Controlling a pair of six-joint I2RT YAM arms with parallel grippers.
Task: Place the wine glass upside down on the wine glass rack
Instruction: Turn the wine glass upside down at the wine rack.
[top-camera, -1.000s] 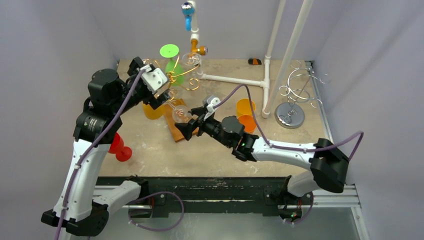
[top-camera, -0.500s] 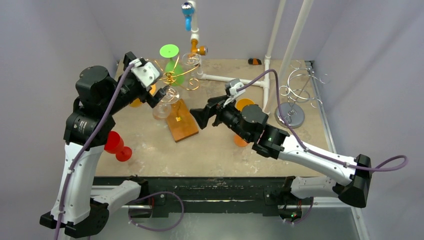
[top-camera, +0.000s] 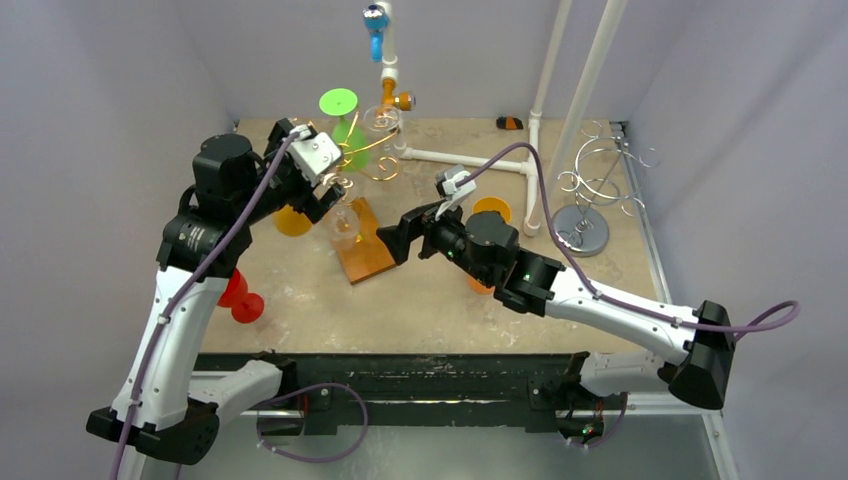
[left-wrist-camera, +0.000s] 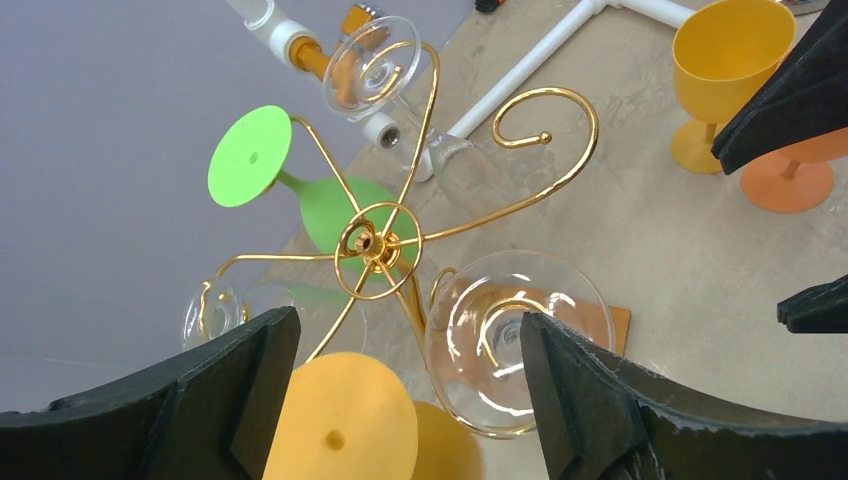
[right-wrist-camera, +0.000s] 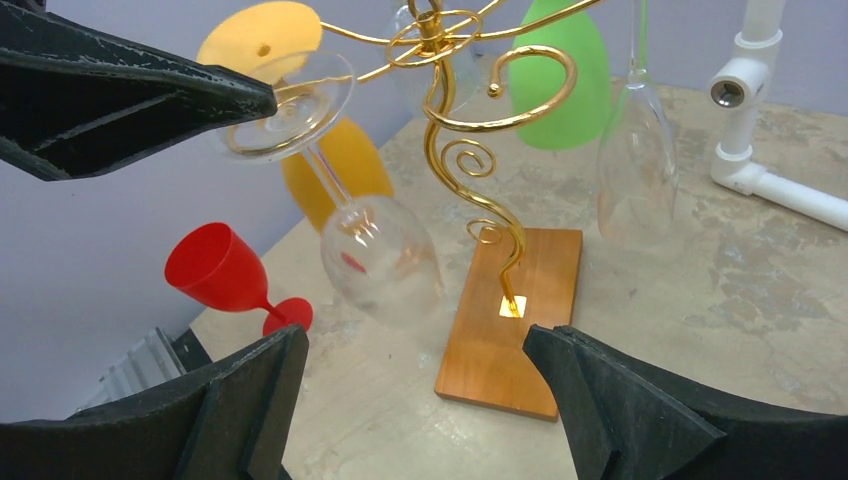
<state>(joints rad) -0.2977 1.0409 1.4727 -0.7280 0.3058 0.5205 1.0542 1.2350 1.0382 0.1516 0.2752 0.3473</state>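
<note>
Release looks like the step in hand: the glass already hangs, and what remains is to let go cleanly.

Nearest, at the bottom of the right wrist view, the right gripper (right-wrist-camera: 420, 400) stands wide open and empty, aimed at the rack from the low side. Just past it lies the flat wooden base block (right-wrist-camera: 500, 350) on the mottled stone-look table (right-wrist-camera: 700, 330), with a red plastic goblet (right-wrist-camera: 215, 265) upright at lower left.

Above the block, centre-left of that view, the clear stemmed wine glass (right-wrist-camera: 385, 262) hangs bowl down and tilted. Its foot is up at upper left, with a gold loop showing through it, so it appears to sit in one arm of the gold wire rack (left-wrist-camera: 375, 242).

The left gripper (left-wrist-camera: 408, 340) is spread wide, with the foot lying between its jaws, close to one. One black left finger (right-wrist-camera: 130, 95) meets the rim of the foot; whether it presses there I cannot tell.

Farther back hang an orange-yellow upturned glass (right-wrist-camera: 340, 165), a green upturned glass (right-wrist-camera: 560, 90) and a second clear glass (right-wrist-camera: 635, 170).

Next, I judge, the left gripper must draw off without dragging the foot from its loop, since the tilt suggests the glass is not yet hanging plumb.
</note>
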